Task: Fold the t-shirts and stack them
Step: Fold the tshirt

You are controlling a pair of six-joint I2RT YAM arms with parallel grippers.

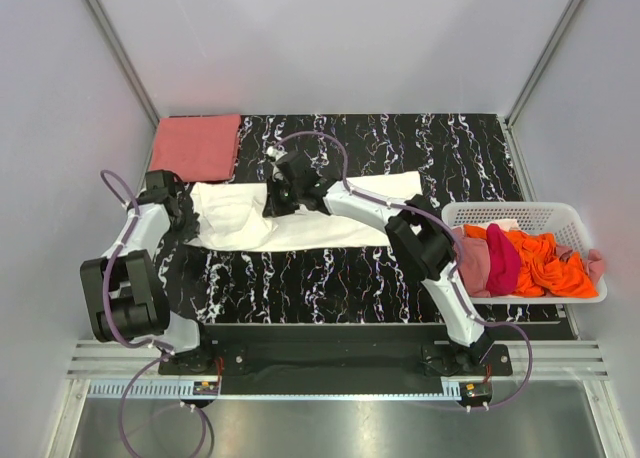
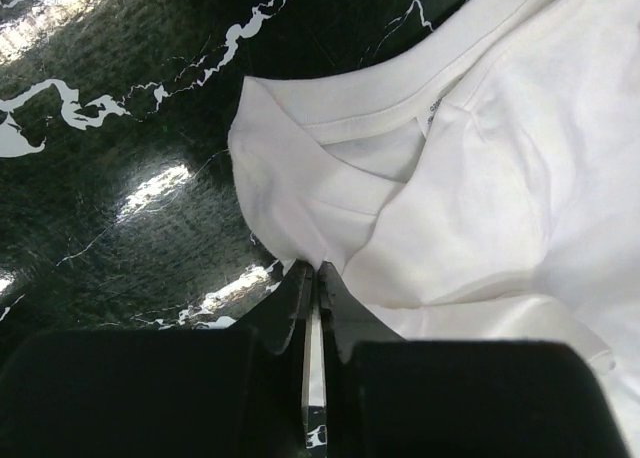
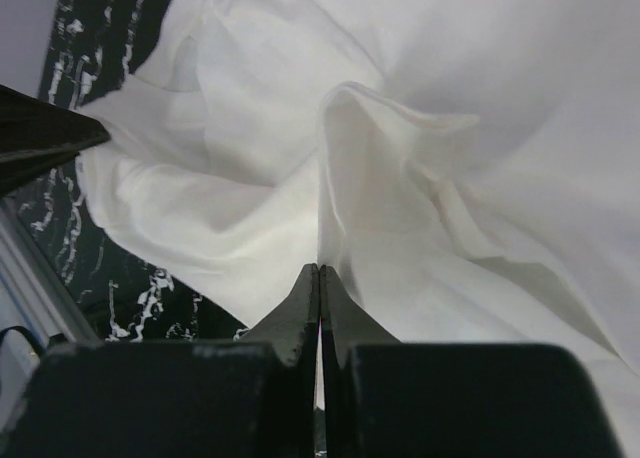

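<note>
Pincer tips first: the right pincer [image 3: 319, 270] is pressed together on a raised pucker of the cream-white t-shirt [image 3: 430, 208], and creases run into its tips. The left pincer [image 2: 312, 270] is also closed and seems to nip the same shirt's edge at its neck end.

The shirt lies spread lengthwise across the middle of the black marbled bench [image 1: 330, 283]. It looks light, limp and thin, so it should drape and drag rather than keep a shape. Hems and shoulder seams, where the cloth is doubled, likely give the surest hold.

A folded salmon-pink t-shirt [image 1: 197, 146] sits at the far left corner. More t-shirts [image 1: 545, 263] fill the white basket [image 1: 520, 214] on the right.
</note>
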